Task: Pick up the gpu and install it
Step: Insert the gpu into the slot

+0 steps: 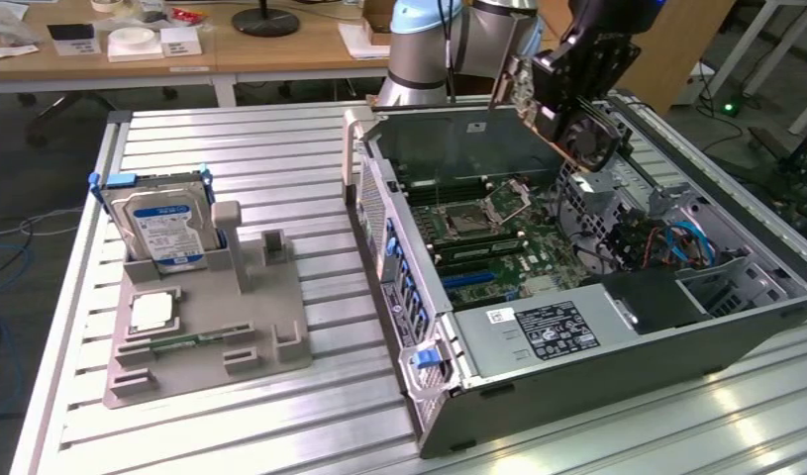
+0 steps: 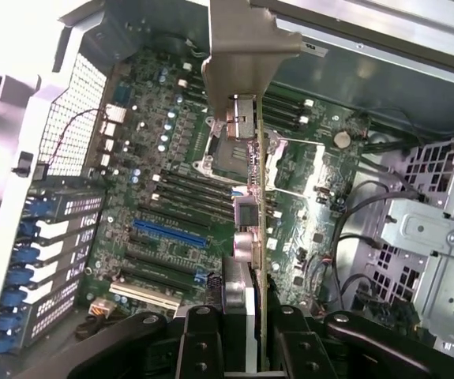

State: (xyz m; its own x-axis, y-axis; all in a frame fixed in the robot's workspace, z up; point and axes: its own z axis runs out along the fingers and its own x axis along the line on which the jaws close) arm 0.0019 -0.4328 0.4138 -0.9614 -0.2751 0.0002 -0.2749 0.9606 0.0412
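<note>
Pinching the gpu (image 2: 246, 118) (image 1: 577, 124) between the fingers (image 2: 201, 341); part-closed, one on each flat face, gripping the card around its middle; seen edge-on from the wrist, with the metal bracket (image 2: 246, 47) at one end; hanging clear above the motherboard (image 2: 155, 158), not seated in any slot; looking past the card onto a long blue slot (image 2: 163, 231), black slots alongside it and a silver socket frame (image 2: 211, 154).

Switching to the exterior view: holding the gpu tilted at 1 o'clock of the frame, fan side showing, lower corner over the far end of the open computer case (image 1: 615, 381) spread from 3 to 5 o'clock; inside it, noting blue cables (image 1: 687, 242) at 3 o'clock and a labelled power supply (image 1: 549, 332) at 5 o'clock.

Further out, finding a grey holder (image 1: 232, 336) at 8 o'clock on the slatted metal desk (image 1: 245, 148), well apart from the gpu; standing upright at its 9 o'clock end, a blue-labelled hard drive (image 1: 162, 223); lying flat near the holder's front, a green memory strip (image 1: 192, 341) and just beside it a pale square chip (image 1: 152, 312); at 12 o'clock, rising behind the case, the arm's base (image 1: 423, 40).
</note>
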